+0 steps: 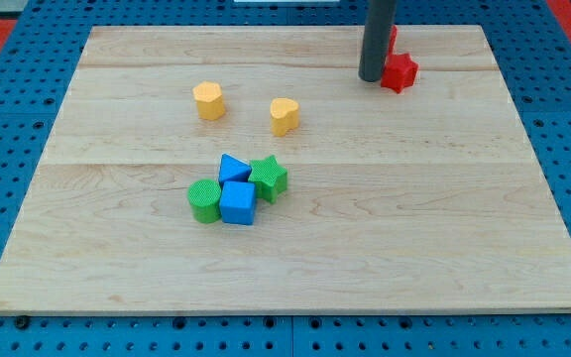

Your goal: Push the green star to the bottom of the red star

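Note:
The green star [270, 178] lies near the board's middle, touching a blue block [233, 168] on its left and a blue cube [238, 202] at its lower left. The red star [399, 72] lies near the view's top right. My tip [371, 77] stands right at the red star's left side, far up and to the right of the green star. Another red block [392, 41] peeks out behind the rod; its shape is hidden.
A green cylinder [203, 200] touches the blue cube's left side. A yellow hexagonal block [209, 100] and a yellow heart [285, 115] lie above the cluster. The wooden board [444, 238] rests on a blue pegboard surface.

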